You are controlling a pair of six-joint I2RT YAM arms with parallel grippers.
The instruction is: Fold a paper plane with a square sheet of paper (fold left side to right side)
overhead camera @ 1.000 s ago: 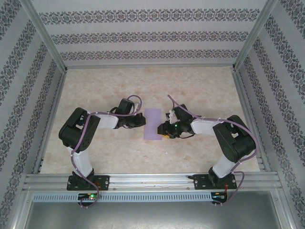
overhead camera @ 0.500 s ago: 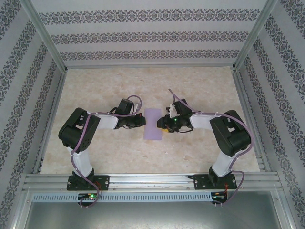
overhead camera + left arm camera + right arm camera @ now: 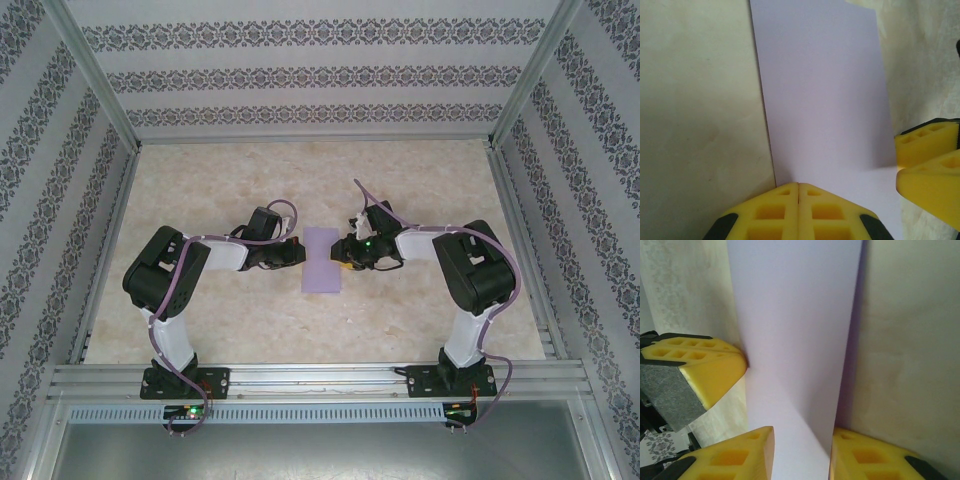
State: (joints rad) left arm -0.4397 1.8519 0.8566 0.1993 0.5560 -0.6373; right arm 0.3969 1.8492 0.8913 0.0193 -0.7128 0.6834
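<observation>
smooth matt paper (image 3: 820, 90), yellow plastic left end effector (image 3: 798, 192), speckled tabletop (image 3: 700, 100)

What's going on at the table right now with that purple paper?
Both arms are working the square sheet of paper, which lies mid-table as a narrow rectangle, apparently already folded in half. The left end effector is shut, its tips resting by the sheet's left edge. The right end effector is open, its fingers straddling the right edge. There is no plane shape yet.

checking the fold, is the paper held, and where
Not gripped: left gripper, jaws shut, rests on the paper's left edge; right gripper, jaws open, at its right.
</observation>
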